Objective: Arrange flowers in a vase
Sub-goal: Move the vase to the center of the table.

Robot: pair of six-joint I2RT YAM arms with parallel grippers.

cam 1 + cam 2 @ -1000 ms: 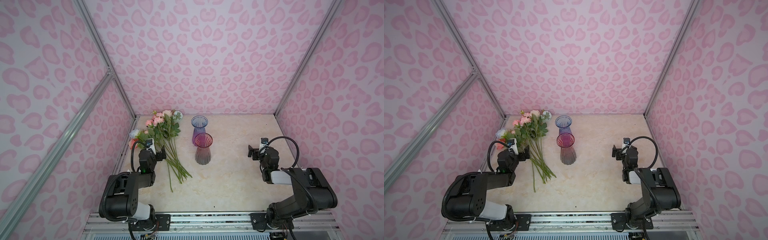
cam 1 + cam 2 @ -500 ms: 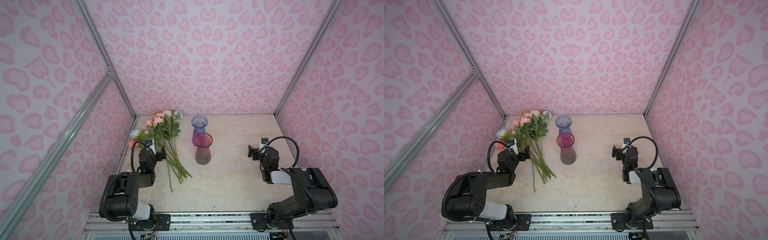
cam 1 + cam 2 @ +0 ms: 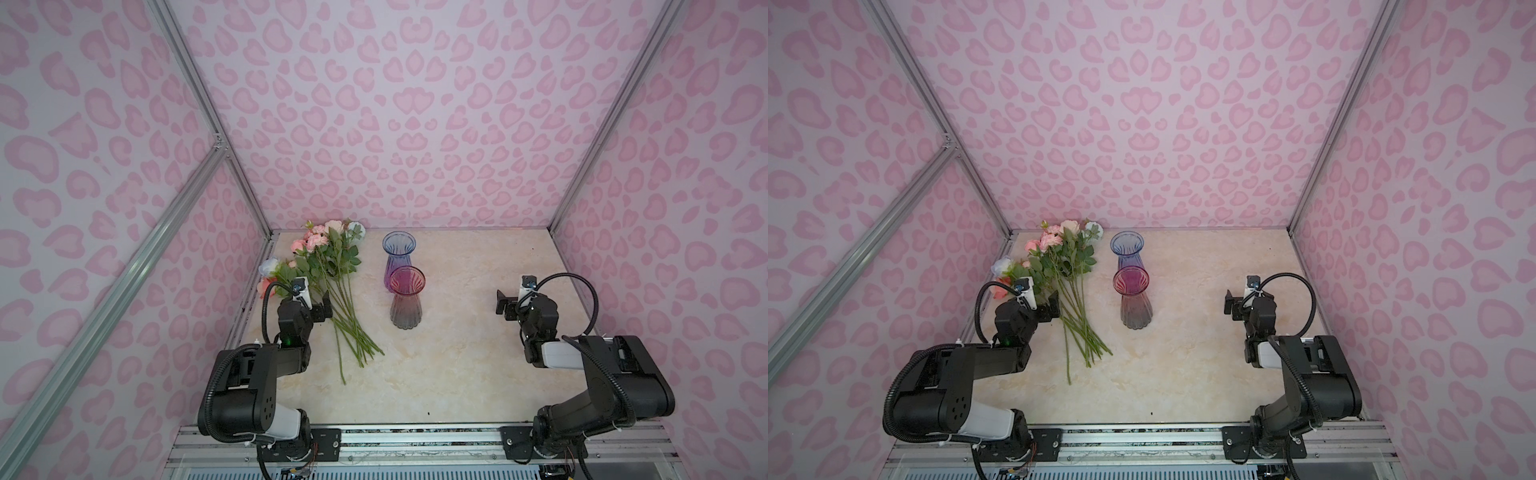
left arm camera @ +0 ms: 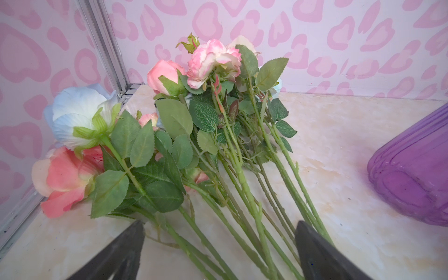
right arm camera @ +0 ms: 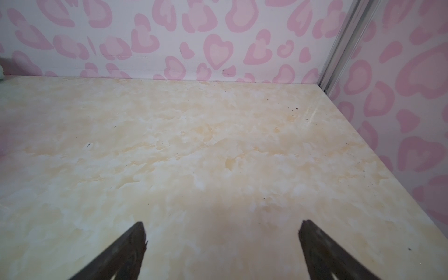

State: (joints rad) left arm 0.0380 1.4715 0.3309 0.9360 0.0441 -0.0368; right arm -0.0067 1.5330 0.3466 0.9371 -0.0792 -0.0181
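The flowers [image 3: 332,266] [image 3: 1067,257] lie in a loose bundle at the back left of the table, pink, coral, cream and pale blue blooms toward the wall and green stems fanning toward the front. Two empty glass vases stand upright in the middle: a blue-to-purple vase [image 3: 398,259] [image 3: 1127,253] behind a pink-to-grey vase [image 3: 406,303] [image 3: 1133,303]. My left gripper [image 3: 316,306] [image 3: 1050,306] [image 4: 219,225] is open, low over the flowers' [image 4: 218,133] stems, gripping none. My right gripper [image 3: 509,305] [image 3: 1234,305] [image 5: 221,225] is open over bare table at the right.
The marbled table [image 3: 457,353] is closed in by pink patterned walls on three sides, with metal frame posts in the back corners. The purple base of the back vase [image 4: 412,174] shows beside the stems in the left wrist view. A metal rail runs along the front edge.
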